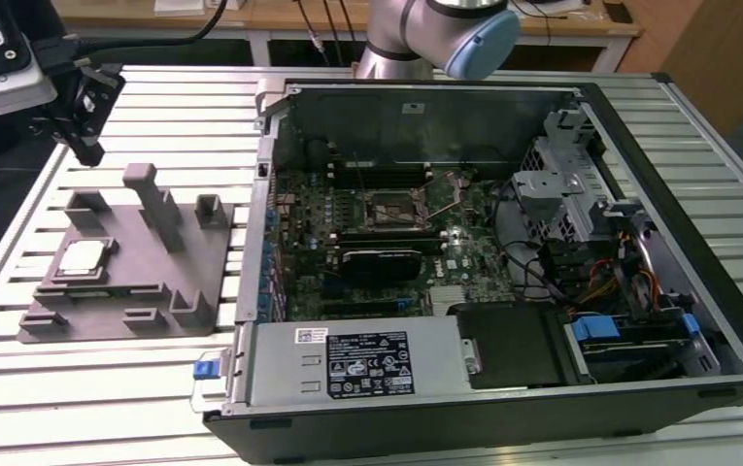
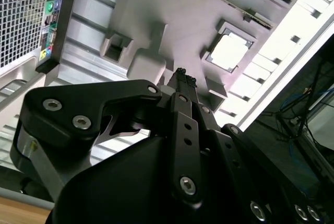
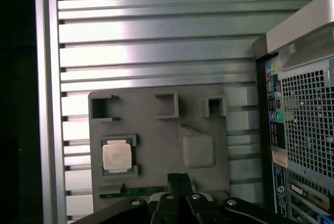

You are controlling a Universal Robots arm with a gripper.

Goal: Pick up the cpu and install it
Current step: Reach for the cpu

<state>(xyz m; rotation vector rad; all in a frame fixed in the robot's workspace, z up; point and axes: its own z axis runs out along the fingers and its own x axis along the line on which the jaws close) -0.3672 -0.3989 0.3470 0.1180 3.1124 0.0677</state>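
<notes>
Black metal gripper (image 3: 180,178), fingers pressed together and empty, hovers over the grey plastic block (image 3: 156,135) cradling the small silver square cpu (image 3: 117,157), at nine o'clock from the open black computer case (image 1: 475,427) in the exterior view.

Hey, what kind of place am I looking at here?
Likely a robotics lab bench for PC assembly: an open computer case lies on a slotted metal table, a cpu sits in a grey fixture block, and a robot gripper hangs above it.
</notes>
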